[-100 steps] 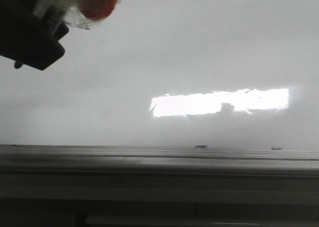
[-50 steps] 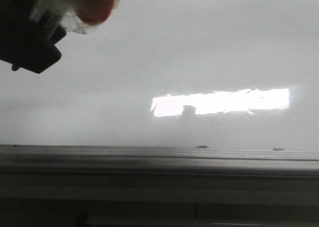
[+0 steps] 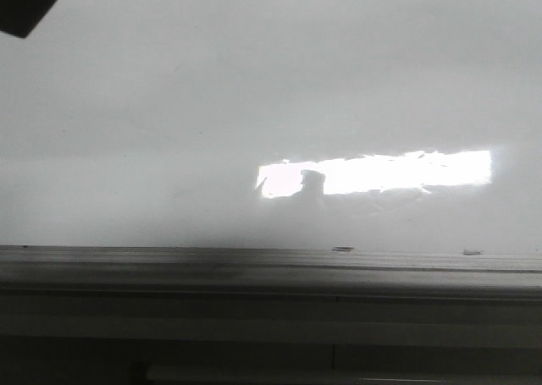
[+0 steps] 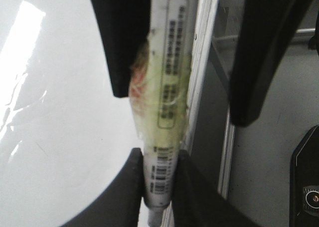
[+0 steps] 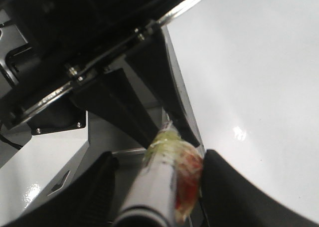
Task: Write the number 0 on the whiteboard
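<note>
Along the near edge of the desk, the whiteboard (image 3: pixel 169 106) was laid flat, its grey frame (image 3: pixel 254 262) running from side to side and a bright glare (image 3: pixel 381 172) lying right of the middle. No 0 was to be seen on the board in any view, so the writing was judged not yet begun.

The marker (image 4: pixel 167 87) was clamped between the fingers of the left gripper (image 4: pixel 159 187), beside the frame. The right gripper (image 5: pixel 159 187) was set round the same marker with its jaws apart; one finger was touched by the barrel and a gap was left at the other. The barrel was wrapped in tape (image 5: pixel 182 172).

A hand-over was judged to be in hand. Should the left gripper be released before the right was closed, the marker could be dropped on the board. A grip taken on the soft tape could let the marker tilt, and a crooked stroke would be drawn.
</note>
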Robot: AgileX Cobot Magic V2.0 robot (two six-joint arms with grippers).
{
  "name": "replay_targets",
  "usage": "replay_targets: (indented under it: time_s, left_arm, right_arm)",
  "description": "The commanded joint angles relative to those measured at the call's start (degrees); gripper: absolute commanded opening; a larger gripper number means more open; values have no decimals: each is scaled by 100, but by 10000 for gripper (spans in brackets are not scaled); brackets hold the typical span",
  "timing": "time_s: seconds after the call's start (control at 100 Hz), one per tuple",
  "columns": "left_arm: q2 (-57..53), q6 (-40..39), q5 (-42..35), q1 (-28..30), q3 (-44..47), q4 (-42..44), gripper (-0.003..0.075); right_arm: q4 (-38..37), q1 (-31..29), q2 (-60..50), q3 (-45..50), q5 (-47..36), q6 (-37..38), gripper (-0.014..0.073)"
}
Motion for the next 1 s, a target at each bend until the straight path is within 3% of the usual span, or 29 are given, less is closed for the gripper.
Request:
replay_targets:
  time_s: [0.0, 0.14, 0.25, 0.34, 0.49, 0.7, 0.79, 0.99]
  left_arm:
    - [-43, -26, -443, -40, -204, -101, -19]
    - [-17, -26, -466, -40, -204, -129, -19]
    - [-7, -26, -466, -40, -204, -129, -19]
    - [17, -26, -426, -40, -204, -129, -19]
    - [103, -26, -340, -40, -193, -129, -19]
    - [180, -26, -297, -40, -193, -139, -19]
    - [180, -26, -287, -40, -193, -141, -19]
    - [180, -26, -294, -40, -193, -141, -19]
  right_arm:
    - [105, 30, -73, -195, -165, -32, 263]
    - [112, 111, -73, -195, -100, -32, 101]
    - [112, 111, -84, -195, -144, -32, 83]
    - [112, 111, -109, -195, -158, -91, 155]
    - [112, 111, -122, -195, -158, -91, 391]
    - [156, 111, -122, -195, -96, -91, 407]
    - [213, 111, -122, -195, -61, -91, 349]
    - [316, 111, -122, -195, -34, -91, 81]
